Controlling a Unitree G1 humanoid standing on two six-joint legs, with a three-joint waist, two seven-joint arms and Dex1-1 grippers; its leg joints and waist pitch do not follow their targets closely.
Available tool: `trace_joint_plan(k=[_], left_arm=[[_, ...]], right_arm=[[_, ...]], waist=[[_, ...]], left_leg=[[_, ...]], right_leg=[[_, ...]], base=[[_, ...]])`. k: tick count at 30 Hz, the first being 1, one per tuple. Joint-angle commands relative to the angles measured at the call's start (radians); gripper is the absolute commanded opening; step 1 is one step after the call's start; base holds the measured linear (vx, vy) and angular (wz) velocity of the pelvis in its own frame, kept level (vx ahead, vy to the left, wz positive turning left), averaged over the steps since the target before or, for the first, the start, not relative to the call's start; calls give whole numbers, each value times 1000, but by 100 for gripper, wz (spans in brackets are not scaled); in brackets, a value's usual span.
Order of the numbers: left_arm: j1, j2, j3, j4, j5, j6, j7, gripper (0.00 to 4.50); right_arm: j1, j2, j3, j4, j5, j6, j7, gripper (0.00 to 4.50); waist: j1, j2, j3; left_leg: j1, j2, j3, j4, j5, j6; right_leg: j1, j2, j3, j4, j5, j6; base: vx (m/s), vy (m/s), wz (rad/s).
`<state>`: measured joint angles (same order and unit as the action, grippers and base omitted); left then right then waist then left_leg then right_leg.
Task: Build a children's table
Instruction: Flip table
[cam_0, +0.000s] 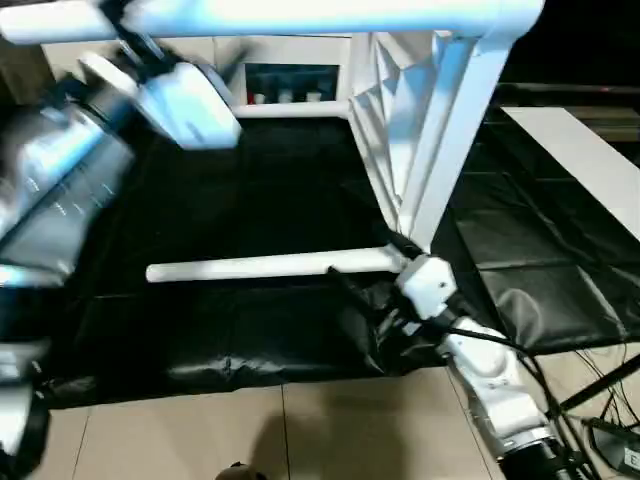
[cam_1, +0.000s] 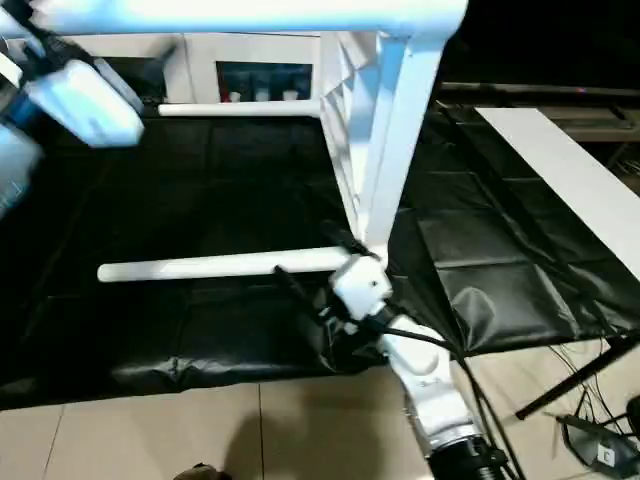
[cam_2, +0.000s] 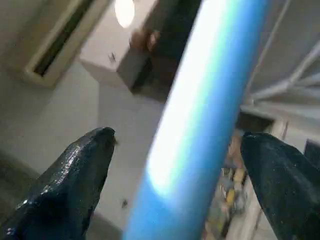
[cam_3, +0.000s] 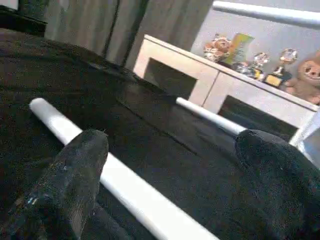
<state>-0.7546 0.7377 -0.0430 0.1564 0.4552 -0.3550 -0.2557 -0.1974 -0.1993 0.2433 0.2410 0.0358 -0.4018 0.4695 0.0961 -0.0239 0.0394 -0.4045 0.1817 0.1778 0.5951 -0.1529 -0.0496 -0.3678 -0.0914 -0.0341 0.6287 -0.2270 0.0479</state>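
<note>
The small all-white plastic children's table (cam_0: 420, 150) stands tipped on its side on a black quilted floor mat (cam_0: 250, 230), its ribbed underside facing the robot's left. Round tapering white legs jut out level from it: one high across the top of the head views, one far back near the white cabinet with glass-fronted doors (cam_1: 265, 80), and one low leg (cam_0: 265, 266) lying just above the mat.

The left hand (cam_2: 175, 165) is raised beside the uppermost leg (cam_2: 200, 115); its two black fingers stand wide apart with that leg passing between them, and whether they touch it cannot be told. The right hand (cam_3: 170, 165) sits low at the table's near bottom corner, where the low leg joins the top. Its fingers (cam_3: 75, 175) are also spread wide, straddling the low leg without closing on it.

The mat ends just in front of the right arm, giving way to pale floor tiles (cam_0: 330, 430). A long flat white board (cam_1: 570, 170) lies on the mat to the right, well apart from the table, with bare mat between. Cables trail at the near right.
</note>
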Motion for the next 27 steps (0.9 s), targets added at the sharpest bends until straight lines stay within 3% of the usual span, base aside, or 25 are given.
trace_joint_plan(k=[1,5,6,10,14,18,27], left_arm=[[-30,17,-11,45,40,28,5,450],[-43,22,-1,83,40,47,19,450],[-44,18,7,83,28,46,25,423],[-41,5,21,71,6,43,28,402],[-49,8,18,84,19,39,33,372],[-57,7,16,99,10,47,33,333],[-58,2,22,96,-9,68,25,266]], right_arm=[[-14,-6,1,-22,-3,16,13,446],[-15,-1,2,-33,-3,21,20,446],[-13,2,0,-38,2,21,24,450],[9,0,13,-64,54,16,75,450],[19,4,34,-113,113,42,126,450],[19,11,33,-119,119,46,143,450],[22,12,32,-130,131,59,154,450]], waist=[[0,25,-55],[2,27,-55],[2,28,-55],[4,23,-56],[8,26,-55],[10,26,-52],[16,27,-53]], left_leg=[[41,44,-26,-88,-407,-63],[40,44,-28,-89,-412,-65],[41,44,-27,-89,-417,-66],[39,45,-28,-90,-414,-54],[39,47,-29,-90,-418,-47],[40,47,-30,-94,-448,-60],[40,46,-30,-95,-451,-70]], right_leg=[[-2,-39,28,-65,-92,-189],[0,-42,28,-64,-83,-192],[-2,-42,28,-64,-85,-194],[2,-42,27,-63,-60,-200],[1,-44,28,-65,-73,-194],[-3,-45,29,-69,-121,-188],[-5,-45,29,-68,-115,-184]], base=[[0,0,0],[0,0,0],[0,0,0],[0,0,0],[0,0,0],[0,0,0],[0,0,0]])
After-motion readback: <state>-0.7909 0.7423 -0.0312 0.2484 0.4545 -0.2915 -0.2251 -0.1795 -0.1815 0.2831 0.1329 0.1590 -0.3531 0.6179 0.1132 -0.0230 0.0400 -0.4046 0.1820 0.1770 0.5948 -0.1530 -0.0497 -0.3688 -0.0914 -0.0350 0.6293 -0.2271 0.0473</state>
